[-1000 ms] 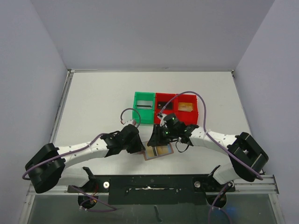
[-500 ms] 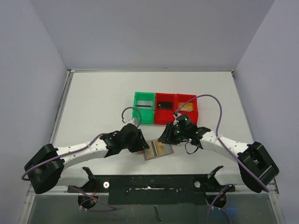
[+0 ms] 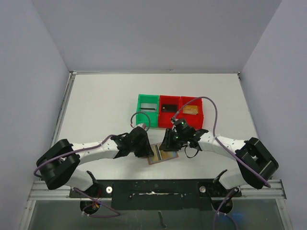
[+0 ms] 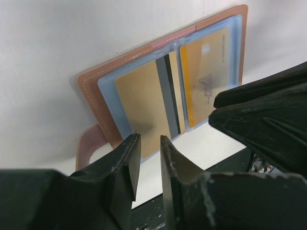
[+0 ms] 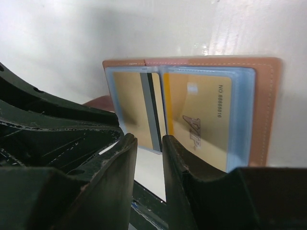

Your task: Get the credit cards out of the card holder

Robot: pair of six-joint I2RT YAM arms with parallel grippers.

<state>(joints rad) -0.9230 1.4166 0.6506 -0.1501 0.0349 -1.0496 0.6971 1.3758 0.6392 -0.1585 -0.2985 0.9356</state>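
Observation:
The card holder [image 3: 163, 155] lies open and flat on the table, tan leather with blue lining [image 4: 108, 88]. Two gold credit cards sit in its pockets: a striped one [image 4: 141, 103] [image 5: 129, 103] and a VIP one [image 4: 206, 72] [image 5: 201, 115]. My left gripper [image 4: 149, 140] [image 3: 145, 148] hovers at the striped card's near edge, jaws slightly open with only table showing between them. My right gripper [image 5: 148, 140] [image 3: 169, 142] is over the holder's top edge, also slightly open and empty.
Behind the holder stand a green bin [image 3: 147, 116] and two red bins [image 3: 169, 116] [image 3: 192, 116]. A dark card [image 3: 168, 108] lies in the middle bin and a gold card [image 3: 190, 109] in the right one. The black mounting rail [image 3: 153, 191] runs just in front.
One second ago the right gripper was already empty and the holder already lay flat. The right gripper pulled away to the right, then came back over it. The left arm reached further right.

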